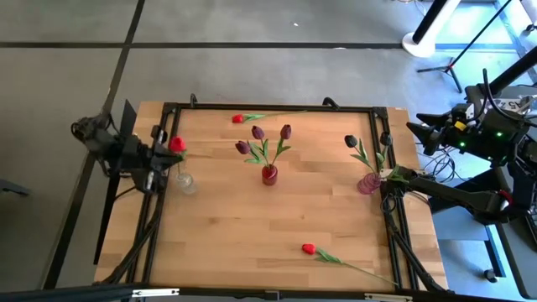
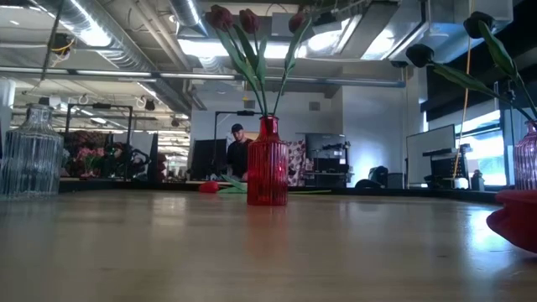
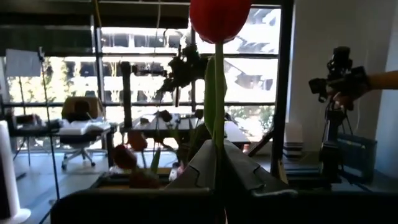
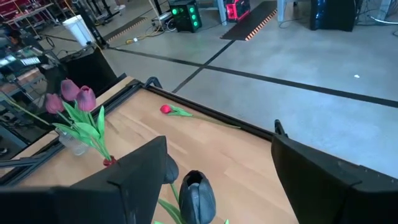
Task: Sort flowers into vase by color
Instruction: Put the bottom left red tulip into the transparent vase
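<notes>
Wooden table (image 1: 252,226), left gripper (image 3: 217,165) clamping red tulip (image 3: 219,18), no writing legible

My overhead camera looks straight down on the whole surface (image 1: 277,218). My low camera sits at surface height, facing level across it, in front of the red vase (image 2: 267,163), which the overhead shares. My left wrist camera faces windows; my right wrist camera looks down over the surface's far edge.

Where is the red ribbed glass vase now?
In the high view, the red ribbed glass vase stands mid-table, holding three maroon-purple tulips, between the clear glass vase on its left and the pink vase on its right.
</notes>
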Tool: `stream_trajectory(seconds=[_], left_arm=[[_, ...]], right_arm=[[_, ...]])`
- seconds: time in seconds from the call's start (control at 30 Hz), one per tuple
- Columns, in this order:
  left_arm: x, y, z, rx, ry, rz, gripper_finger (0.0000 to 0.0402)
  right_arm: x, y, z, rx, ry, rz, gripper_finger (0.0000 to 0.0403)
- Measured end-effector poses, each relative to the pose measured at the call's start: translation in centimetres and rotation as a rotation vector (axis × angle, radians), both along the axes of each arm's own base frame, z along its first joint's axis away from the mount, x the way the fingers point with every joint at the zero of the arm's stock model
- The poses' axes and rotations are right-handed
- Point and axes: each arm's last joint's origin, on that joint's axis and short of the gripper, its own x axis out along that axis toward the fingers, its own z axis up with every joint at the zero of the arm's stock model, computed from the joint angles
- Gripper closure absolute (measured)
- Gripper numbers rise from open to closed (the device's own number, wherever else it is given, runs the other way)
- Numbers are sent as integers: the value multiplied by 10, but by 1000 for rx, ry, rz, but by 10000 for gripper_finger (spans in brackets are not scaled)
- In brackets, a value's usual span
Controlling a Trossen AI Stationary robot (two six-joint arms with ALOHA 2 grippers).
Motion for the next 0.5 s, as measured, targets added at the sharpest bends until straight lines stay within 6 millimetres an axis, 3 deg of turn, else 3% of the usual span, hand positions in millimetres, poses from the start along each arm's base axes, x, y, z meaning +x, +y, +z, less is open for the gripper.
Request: stream_trajectory(seconds=[0.17,0.5], left_arm=[[-18,14,-24,-58,-69,42,400],[-20,18,-53,-87,-19,97,400]], right_arm=[[0,0,0,4,-3,-3,114],[0,0,0,22,-17,-29,114]])
